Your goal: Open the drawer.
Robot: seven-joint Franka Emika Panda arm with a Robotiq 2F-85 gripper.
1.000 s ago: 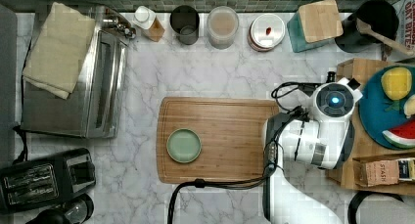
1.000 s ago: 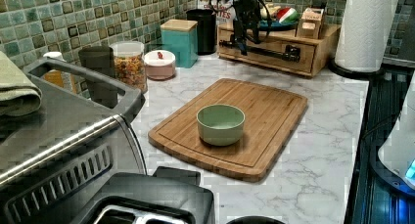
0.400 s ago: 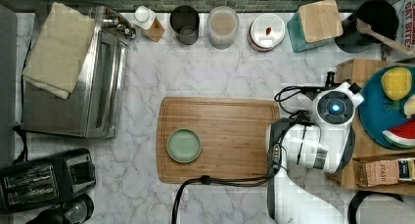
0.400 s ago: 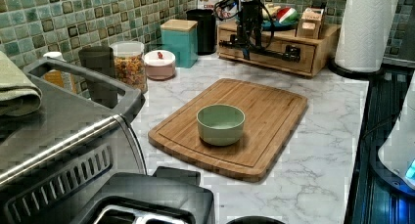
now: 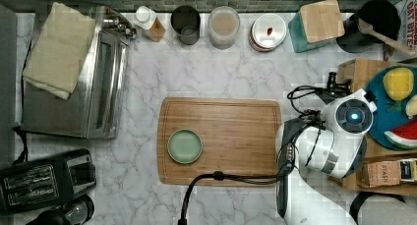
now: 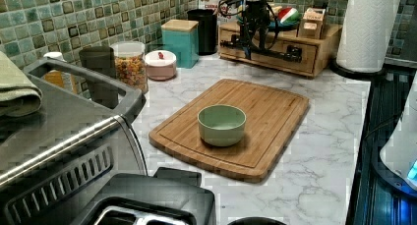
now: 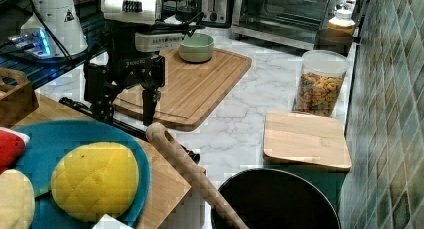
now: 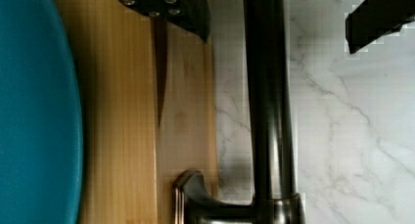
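Wrist view sets the drawer's (image 8: pixel 186 87) black bar handle (image 8: pixel 269 87) between the gripper's (image 8: pixel 281 18) spread fingers (image 8: pixel 171 4). Both fingertips are in frame.

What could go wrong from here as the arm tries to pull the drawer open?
The gripper is open, one finger over the box top and the other beyond the handle; if it pulls before closing, it may slip off.

The blue plate of toy fruit sits on the wooden box, so a hard tug could shift box and plate rather than the drawer.
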